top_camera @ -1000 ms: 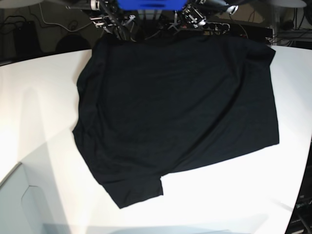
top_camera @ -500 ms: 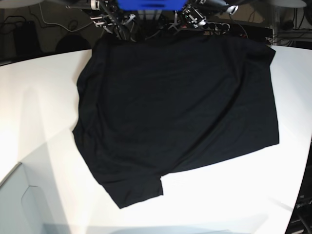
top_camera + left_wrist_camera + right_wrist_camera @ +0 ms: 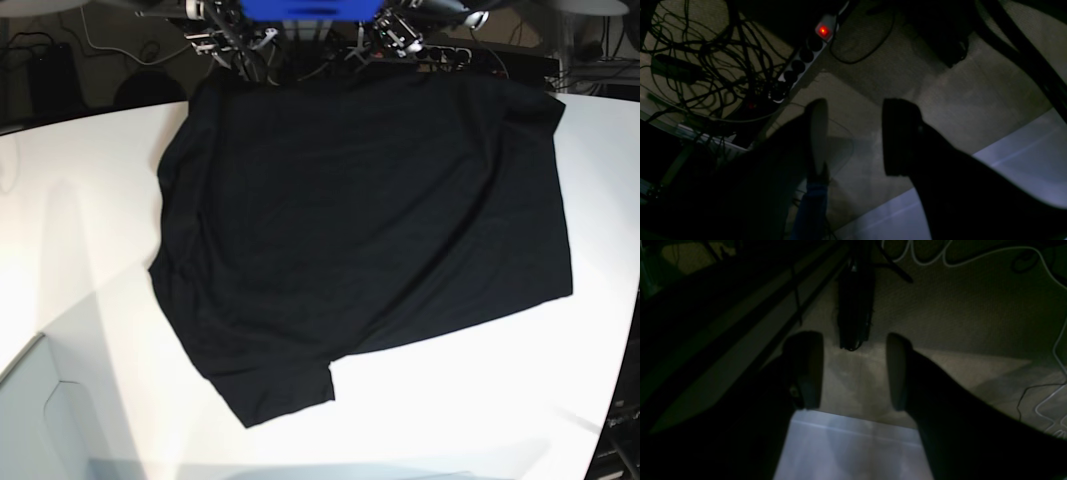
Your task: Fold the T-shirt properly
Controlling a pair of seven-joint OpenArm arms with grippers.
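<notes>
The black T-shirt (image 3: 360, 230) lies spread over the white table (image 3: 80, 220), slightly askew, with a sleeve or corner pointing to the front (image 3: 285, 390). It reaches the table's far edge. My left gripper (image 3: 857, 136) is open and empty, held past the far edge over the floor; in the base view it is at the top right of centre (image 3: 395, 35). My right gripper (image 3: 853, 370) is open and empty too, over the far table edge; in the base view it is at the top left of centre (image 3: 228, 38). Neither touches the shirt.
A power strip with a red light (image 3: 806, 50) and tangled cables (image 3: 706, 66) lie on the floor behind the table. A dark object (image 3: 855, 306) and white cables (image 3: 1050, 390) also lie there. A blue robot base (image 3: 310, 8) stands at the back.
</notes>
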